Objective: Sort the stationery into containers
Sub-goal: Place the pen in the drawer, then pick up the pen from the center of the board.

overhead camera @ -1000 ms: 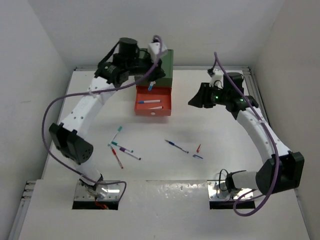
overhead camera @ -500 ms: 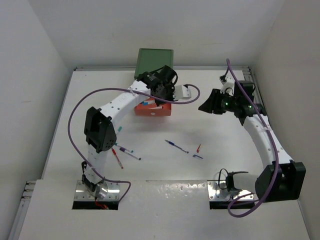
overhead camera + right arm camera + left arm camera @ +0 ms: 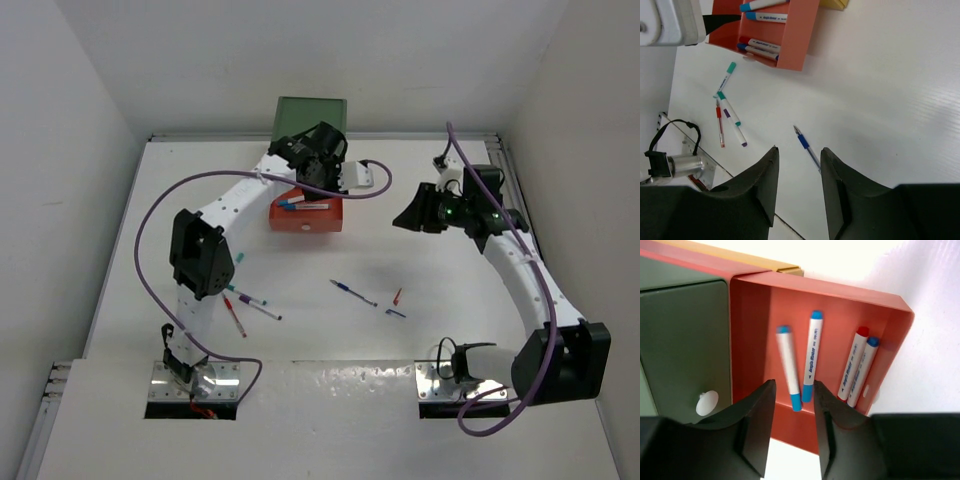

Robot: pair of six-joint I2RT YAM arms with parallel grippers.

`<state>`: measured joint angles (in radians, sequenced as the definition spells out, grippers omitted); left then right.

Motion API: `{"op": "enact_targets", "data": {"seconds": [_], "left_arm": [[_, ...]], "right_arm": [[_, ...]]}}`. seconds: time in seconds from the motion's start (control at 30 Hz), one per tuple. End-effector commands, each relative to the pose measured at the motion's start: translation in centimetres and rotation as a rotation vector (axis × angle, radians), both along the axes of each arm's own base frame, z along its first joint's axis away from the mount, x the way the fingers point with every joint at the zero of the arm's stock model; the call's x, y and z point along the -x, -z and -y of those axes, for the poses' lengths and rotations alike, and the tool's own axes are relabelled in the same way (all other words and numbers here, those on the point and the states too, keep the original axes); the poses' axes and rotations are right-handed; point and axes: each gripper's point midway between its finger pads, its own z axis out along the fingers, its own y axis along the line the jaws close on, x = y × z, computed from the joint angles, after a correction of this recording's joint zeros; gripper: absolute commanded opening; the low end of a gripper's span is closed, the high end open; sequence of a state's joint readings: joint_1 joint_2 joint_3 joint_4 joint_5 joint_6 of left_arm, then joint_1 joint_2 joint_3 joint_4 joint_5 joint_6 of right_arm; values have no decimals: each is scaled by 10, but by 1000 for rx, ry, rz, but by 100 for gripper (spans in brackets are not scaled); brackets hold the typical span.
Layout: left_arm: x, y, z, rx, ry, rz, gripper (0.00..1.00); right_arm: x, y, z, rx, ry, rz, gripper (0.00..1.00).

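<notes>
Orange-red drawer (image 3: 830, 290): smooth, boxy plastic; four white-barrelled markers (image 3: 812, 357) are laid inside.
Left gripper (image 3: 793, 386): jaws are parted, nothing is clamped.
Right gripper (image 3: 799, 150): jaws are parted, nothing is held.
Table (image 3: 450, 300): matte white, enclosed by plain white panels (image 3: 200, 60).

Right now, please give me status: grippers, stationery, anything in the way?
Left gripper open, empty, over orange-red drawer. Right gripper open, empty, above table. Four markers in drawer; loose pens on table. Nothing seen blocking.

Blue-capped marker (image 3: 810, 357) in orange-red drawer (image 3: 840, 295): barrel print approx. "Acrylic Marker", blue letters, running lengthwise. Red-capped marker (image 3: 852, 365) nearby has similar print, too small to read.
</notes>
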<state>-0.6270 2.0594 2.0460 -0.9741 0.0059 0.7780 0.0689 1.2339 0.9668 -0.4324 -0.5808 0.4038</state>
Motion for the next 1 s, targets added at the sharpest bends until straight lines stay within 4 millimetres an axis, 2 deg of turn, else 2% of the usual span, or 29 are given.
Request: {"op": "enact_targets", "data": {"seconds": [0.0, 0.03, 0.13, 0.17, 0.2, 0.23, 0.27, 0.3, 0.33, 0.37, 0.4, 0.43, 0.47, 0.53, 0.57, 0.63, 0.67, 0.77, 0.8, 0.87, 0.9, 0.97], "left_arm": [[-14, -25, 8, 91, 1, 51, 43], [-15, -30, 8, 107, -7, 54, 44], [-17, -63, 13, 229, -42, 74, 46], [-15, -87, 13, 286, -39, 96, 47], [-17, -99, 6, 335, -63, 102, 46], [-11, -111, 6, 420, -81, 65, 46], [3, -126, -2, 478, -88, 52, 46], [-1, -133, -21, 530, -138, 52, 46], [17, -159, -34, 621, -169, 50, 47], [22, -136, -47, 627, -229, 5, 49], [22, -130, -73, 658, -331, -15, 51], [38, -143, -92, 682, -357, 17, 53], [44, -109, -120, 641, -453, -32, 55], [60, -98, -150, 607, -547, -19, 59], [73, -64, -170, 552, -623, -84, 59], [91, -42, -191, 501, -662, -115, 60], [105, -12, -200, 453, -703, -166, 61], [121, 20, -211, 427, -754, -233, 61], [129, 39, -211, 410, -774, -283, 61], [132, 55, -212, 402, -797, -321, 61], [138, 72, -213, 381, -817, -365, 61], [139, 90, -215, 359, -858, -389, 60]], "right_arm": [[-1, -13, -7, -5, -32, 48, 38], [-1, -12, -8, 0, -35, 47, 38], [-2, -17, -11, 32, -64, 85, 38], [-1, -17, -13, 43, -75, 90, 38], [1, -17, -18, 67, -113, 112, 38], [1, -16, -20, 83, -131, 113, 38], [2, -15, -22, 109, -149, 101, 38], [5, -14, -28, 128, -187, 112, 38], [5, -13, -28, 145, -192, 119, 38], [8, -13, -31, 162, -214, 136, 38], [9, -12, -32, 171, -217, 141, 38], [10, -8, -32, 181, -221, 139, 39], [11, -6, -34, 188, -227, 136, 39], [12, -1, -35, 191, -235, 125, 39], [13, 1, -37, 194, -239, 121, 39], [14, 3, -38, 200, -247, 123, 40], [13, 4, -38, 205, -247, 121, 41], [13, 6, -38, 212, -249, 118, 42], [13, 6, -38, 214, -250, 117, 43], [13, 6, -38, 220, -249, 119, 43], [13, 5, -36, 226, -244, 121, 43], [14, 5, -34, 235, -242, 122, 43]]}}
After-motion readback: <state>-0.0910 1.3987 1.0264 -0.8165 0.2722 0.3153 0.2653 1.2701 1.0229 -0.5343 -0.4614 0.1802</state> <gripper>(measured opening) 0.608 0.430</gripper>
